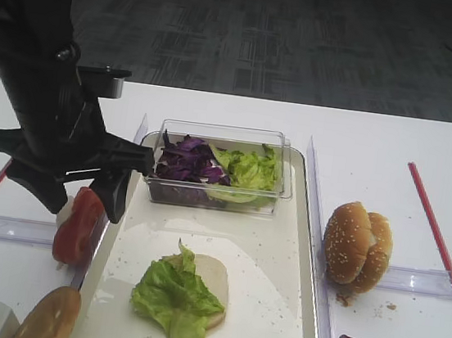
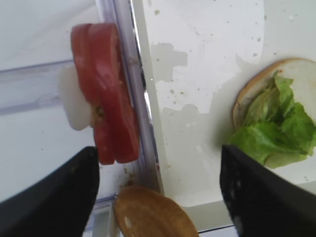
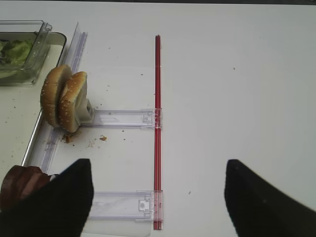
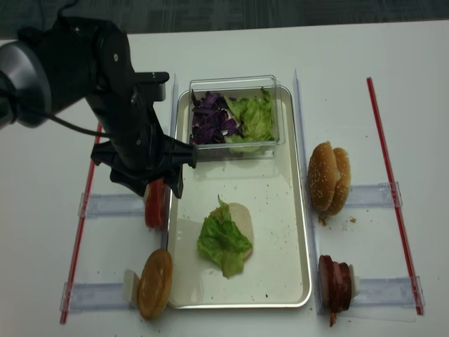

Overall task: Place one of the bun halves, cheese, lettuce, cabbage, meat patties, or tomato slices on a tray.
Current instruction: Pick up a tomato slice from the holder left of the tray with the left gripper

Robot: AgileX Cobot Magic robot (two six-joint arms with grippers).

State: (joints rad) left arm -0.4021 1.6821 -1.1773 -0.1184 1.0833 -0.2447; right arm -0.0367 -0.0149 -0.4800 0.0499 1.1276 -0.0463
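Four views, taken in order.

1. Exterior high. Locate the left gripper [image 1: 83, 201] at 9 o'clock of the tray [image 1: 273, 323], pointed down, jaws spread wide and empty, straddling the tomato slices [image 1: 78, 229]. Note the slices standing on edge against a white block [image 1: 65, 210], just outside the tray's left rim: probably stored upright to present a thin edge for pinching. Find on the tray a bun half [image 1: 219, 279], cut face up, with a lettuce leaf [image 1: 175, 299] laid on top. At 12 o'clock of the tray, find a clear box [image 1: 215, 194] holding cabbage [image 1: 185, 162] and more lettuce [image 1: 250, 170]. Judge the stack as begun, with tomato a plausible next layer.

2. Right wrist. Read the right gripper [image 3: 158, 207] as wide open and holding nothing, parked over bare table [image 3: 237, 98], clear of the working side. Note two bun halves [image 3: 64, 101] on edge at 10 o'clock and meat patties [image 3: 19, 185] at 8 o'clock. Locate both at clear holders [image 3: 123, 118] outside the tray.

3. Left wrist. Confirm the jaws at the bottom corners, well apart, nothing between them. See the tomato slices at 10 o'clock, untouched; the lettuce-topped bun at 3 o'clock; a browned bun top [image 2: 153, 215] at 6 o'clock.

4. Realsense. Confirm the left gripper above the slices, beside the tray's left rim. Expect a descent, then a closing across the flat faces. Guard against crushing soft, wet flesh or lifting both slices together.
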